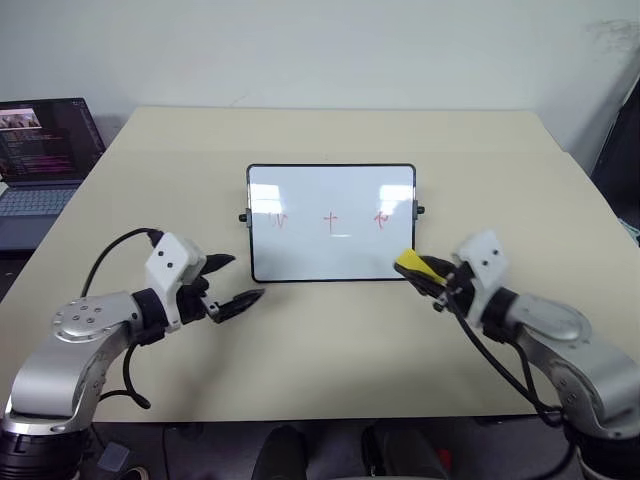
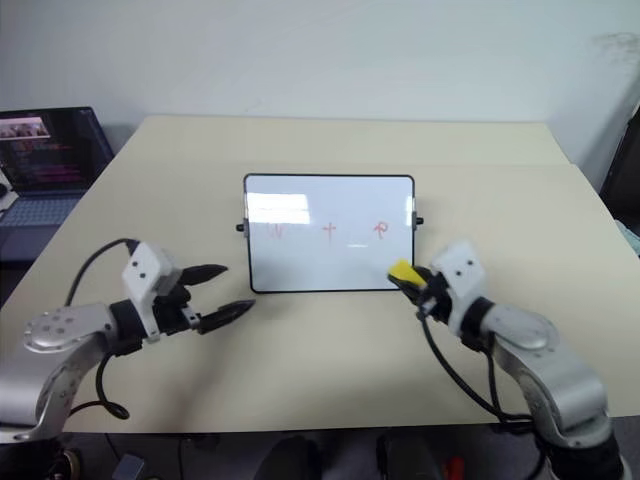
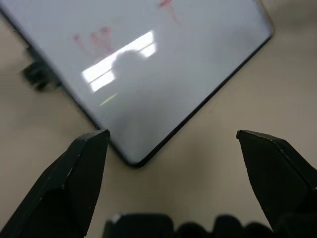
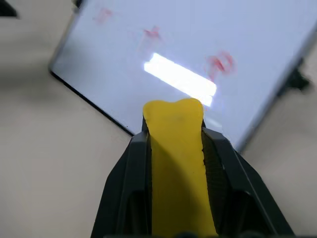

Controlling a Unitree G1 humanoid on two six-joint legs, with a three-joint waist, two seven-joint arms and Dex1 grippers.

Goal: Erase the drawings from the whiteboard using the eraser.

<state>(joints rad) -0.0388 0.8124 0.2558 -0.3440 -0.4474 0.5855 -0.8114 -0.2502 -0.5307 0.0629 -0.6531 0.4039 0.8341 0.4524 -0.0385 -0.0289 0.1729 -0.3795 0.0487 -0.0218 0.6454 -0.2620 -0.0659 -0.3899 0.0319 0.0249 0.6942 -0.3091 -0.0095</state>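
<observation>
The whiteboard stands tilted in the middle of the table. Three red drawings sit in a row on it. The right gripper squeezes the yellow eraser at the board's 5 o'clock corner. The left gripper is wide apart, holding nothing, near the 7 o'clock corner. A laptop stands at 10 o'clock.

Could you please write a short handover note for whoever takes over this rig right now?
Right gripper: shut on the eraser, at the whiteboard's near right corner.
Left gripper: open, holding nothing, off the board's near left corner.
Whiteboard stands tilted mid-table.
Done: eraser picked up.
Left: all three red drawings remain in a row across the board; none wiped yet.
</observation>
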